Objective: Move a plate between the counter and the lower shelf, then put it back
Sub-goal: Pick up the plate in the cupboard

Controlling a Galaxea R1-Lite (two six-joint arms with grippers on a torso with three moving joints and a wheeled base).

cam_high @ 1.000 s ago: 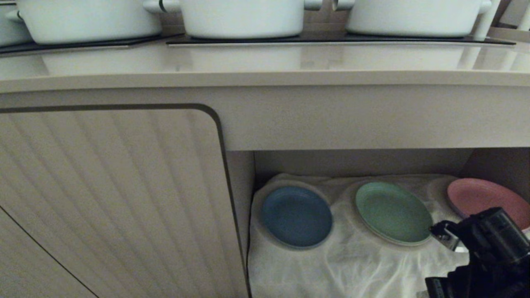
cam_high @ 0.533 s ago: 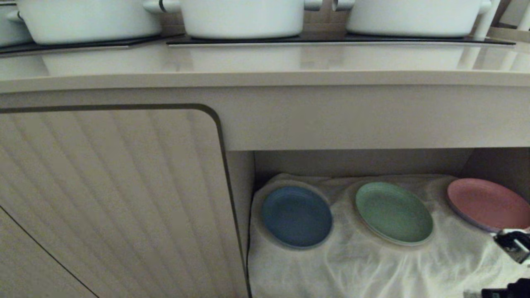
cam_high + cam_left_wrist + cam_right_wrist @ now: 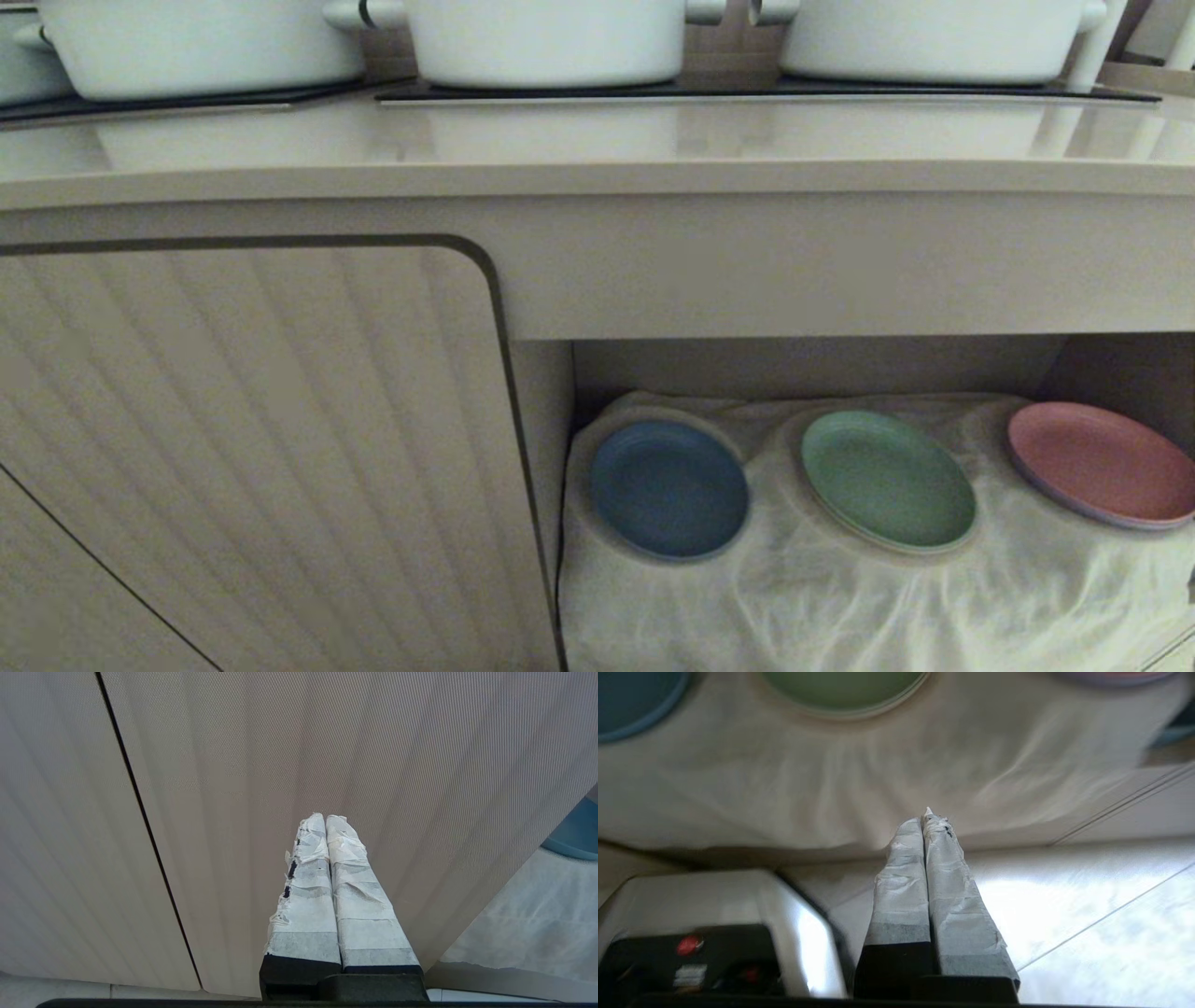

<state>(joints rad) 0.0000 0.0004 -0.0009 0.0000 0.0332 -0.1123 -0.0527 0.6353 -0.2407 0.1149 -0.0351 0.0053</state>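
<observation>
Taped right hand point(image 3: 924, 823) pressed closed, holding nothing.

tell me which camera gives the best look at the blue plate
The head view: the whole blue plate lies face up on the white cloth, leftmost of three. The left wrist view catches only a rim sliver; the right wrist view only a corner arc.
</observation>
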